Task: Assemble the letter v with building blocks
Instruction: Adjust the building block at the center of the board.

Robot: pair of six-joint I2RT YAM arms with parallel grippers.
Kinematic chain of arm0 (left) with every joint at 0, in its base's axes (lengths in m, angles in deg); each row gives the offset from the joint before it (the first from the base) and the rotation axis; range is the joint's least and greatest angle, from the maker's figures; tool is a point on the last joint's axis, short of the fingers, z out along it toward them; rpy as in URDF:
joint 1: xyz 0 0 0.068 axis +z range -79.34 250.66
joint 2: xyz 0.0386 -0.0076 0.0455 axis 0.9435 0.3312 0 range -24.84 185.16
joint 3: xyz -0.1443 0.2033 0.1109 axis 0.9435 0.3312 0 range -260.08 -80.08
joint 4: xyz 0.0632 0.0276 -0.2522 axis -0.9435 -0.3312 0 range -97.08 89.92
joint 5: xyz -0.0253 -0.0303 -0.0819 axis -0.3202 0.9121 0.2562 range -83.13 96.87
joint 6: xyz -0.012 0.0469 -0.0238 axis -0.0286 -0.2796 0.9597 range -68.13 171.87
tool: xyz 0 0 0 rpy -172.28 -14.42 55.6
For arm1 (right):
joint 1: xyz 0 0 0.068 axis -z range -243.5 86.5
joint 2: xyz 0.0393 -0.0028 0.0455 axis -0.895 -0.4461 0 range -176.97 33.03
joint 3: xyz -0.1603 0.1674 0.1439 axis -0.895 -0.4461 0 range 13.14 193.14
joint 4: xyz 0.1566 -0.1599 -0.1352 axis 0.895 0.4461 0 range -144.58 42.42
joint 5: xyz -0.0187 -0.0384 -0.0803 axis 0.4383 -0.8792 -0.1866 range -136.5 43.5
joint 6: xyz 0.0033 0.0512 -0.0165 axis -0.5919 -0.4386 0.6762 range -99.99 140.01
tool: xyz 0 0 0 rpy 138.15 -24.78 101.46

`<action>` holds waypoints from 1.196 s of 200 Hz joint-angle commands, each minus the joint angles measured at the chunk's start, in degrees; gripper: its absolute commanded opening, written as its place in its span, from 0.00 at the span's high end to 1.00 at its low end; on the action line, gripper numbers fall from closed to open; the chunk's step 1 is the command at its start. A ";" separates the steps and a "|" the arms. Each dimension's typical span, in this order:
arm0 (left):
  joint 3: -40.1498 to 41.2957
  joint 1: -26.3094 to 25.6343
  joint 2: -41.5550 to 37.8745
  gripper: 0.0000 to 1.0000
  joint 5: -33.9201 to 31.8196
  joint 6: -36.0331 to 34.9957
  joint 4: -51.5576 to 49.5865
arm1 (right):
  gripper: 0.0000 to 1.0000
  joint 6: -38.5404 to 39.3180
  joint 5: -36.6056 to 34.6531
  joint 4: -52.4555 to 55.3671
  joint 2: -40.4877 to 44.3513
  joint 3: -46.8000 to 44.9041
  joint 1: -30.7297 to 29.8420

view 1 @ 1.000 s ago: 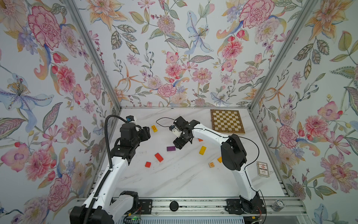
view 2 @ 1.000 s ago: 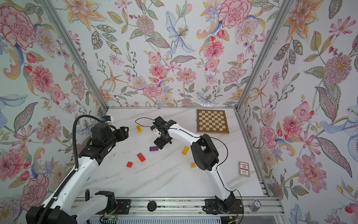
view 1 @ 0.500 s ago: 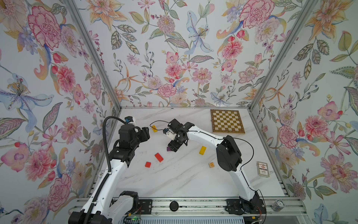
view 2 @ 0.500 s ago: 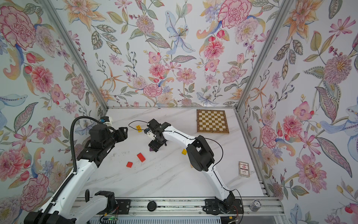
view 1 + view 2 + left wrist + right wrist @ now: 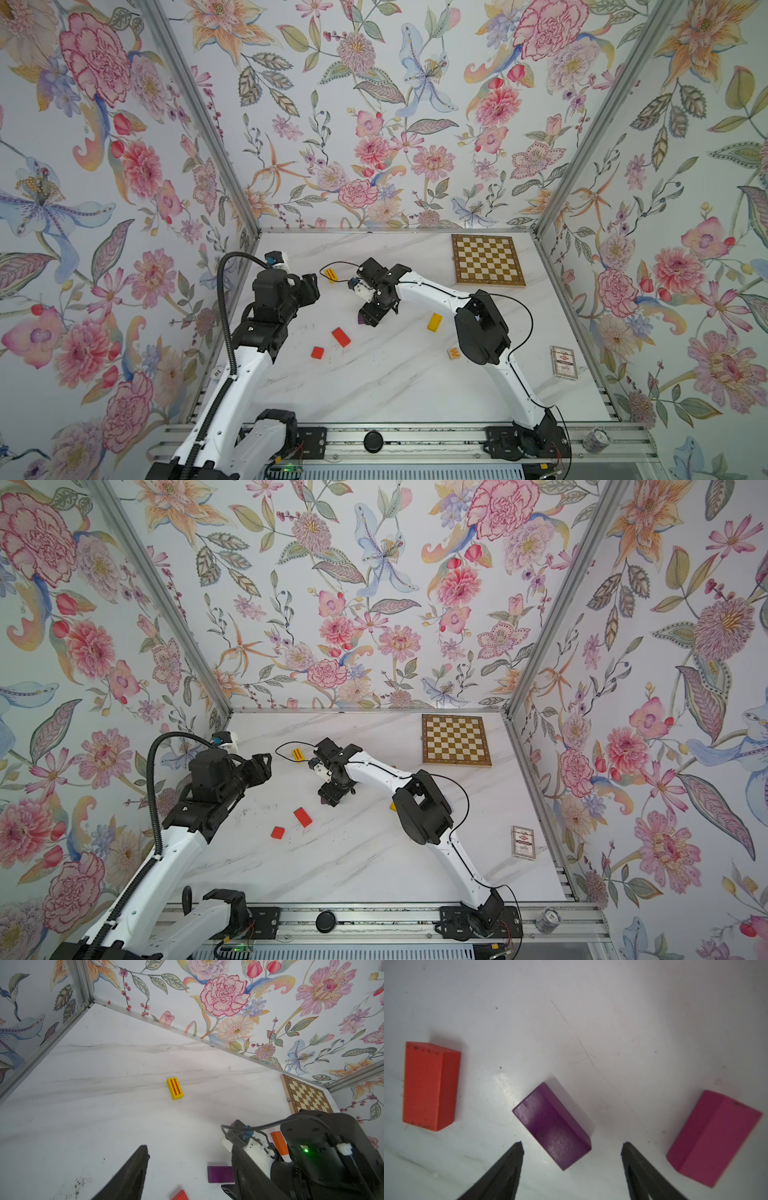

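While the right hand [image 5: 572, 1145] hangs over the purple block [image 5: 550, 1124] with fingers apart, left hand's [image 5: 266, 766] spread too, well away.

Chessboard [image 5: 487, 261]: brown-and-cream, lies flat on white marbled table [image 5: 395, 386], far right corner, near the back wall.
Card box [image 5: 564, 362]: flat, near the right edge, well apart from the board.
Floral wallpaper [image 5: 374, 104] covers three walls.
Front rail [image 5: 415, 434]: black knob [image 5: 373, 441] mid-rail, small can [image 5: 595, 439] at the right end.
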 commanded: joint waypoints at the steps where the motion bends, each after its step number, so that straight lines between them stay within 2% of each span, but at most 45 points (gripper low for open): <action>1: 0.71 0.50 -0.64 0.34 -1.13 0.62 -0.59 | 0.24 -1.09 -1.70 1.00 -1.50 1.18 -0.78; 239: 1.85 0.48 -2.07 0.35 -2.69 0.20 -1.39 | 0.38 -3.46 -2.14 -0.04 -3.34 -0.15 -1.64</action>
